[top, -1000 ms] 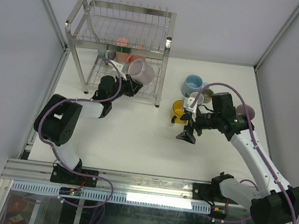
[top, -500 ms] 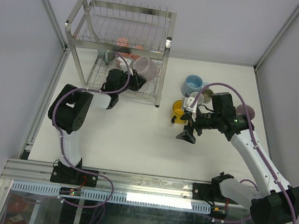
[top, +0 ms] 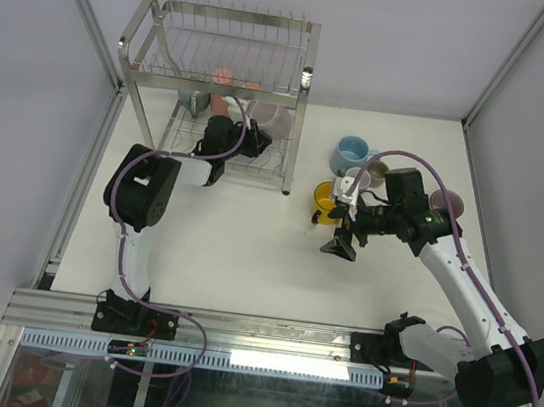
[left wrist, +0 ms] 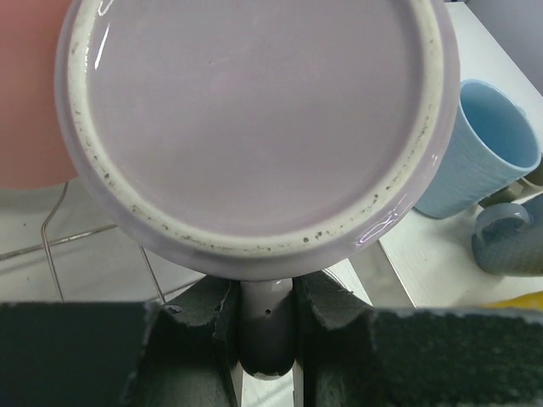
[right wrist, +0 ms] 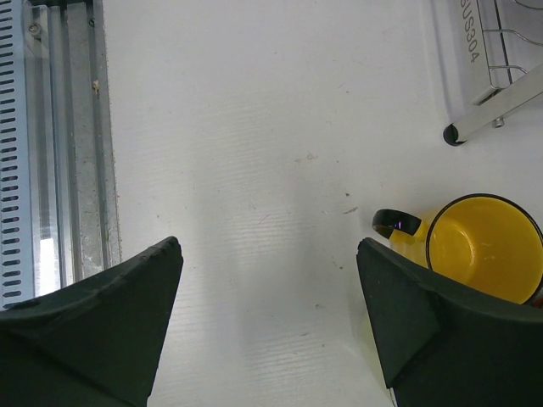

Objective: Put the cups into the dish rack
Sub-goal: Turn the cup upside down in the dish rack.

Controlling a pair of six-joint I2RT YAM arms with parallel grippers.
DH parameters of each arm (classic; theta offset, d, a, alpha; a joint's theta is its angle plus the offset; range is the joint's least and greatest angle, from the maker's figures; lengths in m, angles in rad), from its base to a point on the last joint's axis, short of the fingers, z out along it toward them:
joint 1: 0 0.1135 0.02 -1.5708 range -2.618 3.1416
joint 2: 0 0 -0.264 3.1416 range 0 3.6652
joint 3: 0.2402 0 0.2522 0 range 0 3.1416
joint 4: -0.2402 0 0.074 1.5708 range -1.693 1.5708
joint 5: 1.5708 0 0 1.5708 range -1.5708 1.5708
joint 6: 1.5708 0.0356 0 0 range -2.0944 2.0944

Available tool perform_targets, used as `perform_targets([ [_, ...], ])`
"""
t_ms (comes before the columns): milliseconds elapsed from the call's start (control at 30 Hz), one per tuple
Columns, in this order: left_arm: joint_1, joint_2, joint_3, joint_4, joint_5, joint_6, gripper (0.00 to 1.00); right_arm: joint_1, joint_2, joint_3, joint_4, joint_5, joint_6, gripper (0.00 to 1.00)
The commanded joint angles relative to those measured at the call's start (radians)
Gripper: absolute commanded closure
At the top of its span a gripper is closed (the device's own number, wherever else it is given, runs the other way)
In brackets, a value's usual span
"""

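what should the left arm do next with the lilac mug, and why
Probably ease the lilac mug down onto the lower shelf of the rack, next to the pink mug, before letting go. The left tool is clamped on the mug's handle, and the mug is already inside the rack, but the views don't show it resting on that shelf.

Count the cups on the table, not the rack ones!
5: light blue cup farthest back, olive cup next to it, grey cup in front, yellow cup nearest, mauve cup beside the right arm. The arm may hide more.
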Motion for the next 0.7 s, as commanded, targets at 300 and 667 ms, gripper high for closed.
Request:
perform_targets([
  [300,-0.009,0.057,0.198,0.071,-0.016,0.048,1.00,0.006,-0.021,-0.003,0.044,-0.013,0.004,0.13],
  [667,-0.017,0.110,0.294,0.015,-0.074,0.055,0.94,0.011,-0.021,-0.007,0.048,-0.008,0.001,0.13],
])
